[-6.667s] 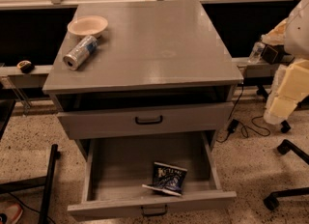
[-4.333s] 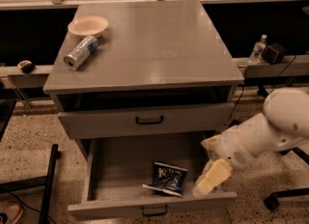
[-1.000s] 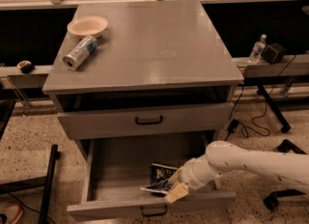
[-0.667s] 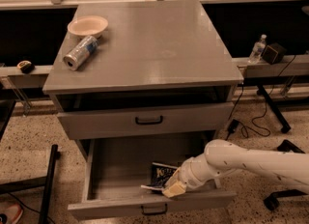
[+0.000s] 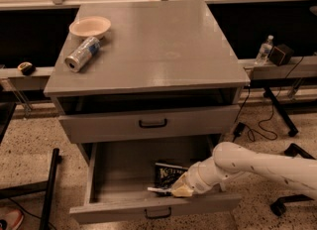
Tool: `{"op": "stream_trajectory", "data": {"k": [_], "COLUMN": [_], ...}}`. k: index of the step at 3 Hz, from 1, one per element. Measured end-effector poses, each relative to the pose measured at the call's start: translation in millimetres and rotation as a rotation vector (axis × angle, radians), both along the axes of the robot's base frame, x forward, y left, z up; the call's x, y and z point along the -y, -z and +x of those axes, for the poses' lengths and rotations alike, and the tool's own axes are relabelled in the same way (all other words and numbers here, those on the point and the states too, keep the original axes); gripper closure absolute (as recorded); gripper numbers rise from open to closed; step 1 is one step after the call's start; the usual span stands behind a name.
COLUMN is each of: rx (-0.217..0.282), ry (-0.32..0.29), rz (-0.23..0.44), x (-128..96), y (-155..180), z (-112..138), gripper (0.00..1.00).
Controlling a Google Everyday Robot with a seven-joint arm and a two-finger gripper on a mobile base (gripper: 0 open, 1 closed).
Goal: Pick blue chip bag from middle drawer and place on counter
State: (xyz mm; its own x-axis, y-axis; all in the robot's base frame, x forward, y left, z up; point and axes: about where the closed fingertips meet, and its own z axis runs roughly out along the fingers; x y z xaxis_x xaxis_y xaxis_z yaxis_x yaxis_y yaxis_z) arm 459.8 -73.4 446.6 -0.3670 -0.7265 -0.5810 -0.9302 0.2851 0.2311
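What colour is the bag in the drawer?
Bag dark blue, white lettering, camera view; gripper at its front edge.

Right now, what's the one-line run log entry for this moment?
phase: grasp | gripper: in open middle drawer, at blue chip bag | bag: in drawer | counter: bowl, can, no bag

pincer (image 5: pixel 179 190) at blue chip bag (image 5: pixel 167 174), middle drawer (image 5: pixel 124 177)

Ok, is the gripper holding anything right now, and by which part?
Cannot be told. The gripper is down in the open middle drawer, at the near edge of the blue chip bag.
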Motion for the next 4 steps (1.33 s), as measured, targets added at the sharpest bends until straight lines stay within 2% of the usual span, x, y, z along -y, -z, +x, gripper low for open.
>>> {"op": "stream_trajectory", "data": {"k": [1, 2, 3, 4], "rx": [0.047, 0.183, 0.320, 0.469], "ry": [0.005, 0.010, -0.033, -0.101], "rz": [0.149, 0.218, 0.175, 0.018], "x": [7.3, 38.0, 54.6, 58.2], "y": [-38.8, -121.0, -213.7, -326.8], "z": [-0.9, 2.0, -0.1, 16.5], "gripper": [1.00, 1.00, 1.00, 1.00]}}
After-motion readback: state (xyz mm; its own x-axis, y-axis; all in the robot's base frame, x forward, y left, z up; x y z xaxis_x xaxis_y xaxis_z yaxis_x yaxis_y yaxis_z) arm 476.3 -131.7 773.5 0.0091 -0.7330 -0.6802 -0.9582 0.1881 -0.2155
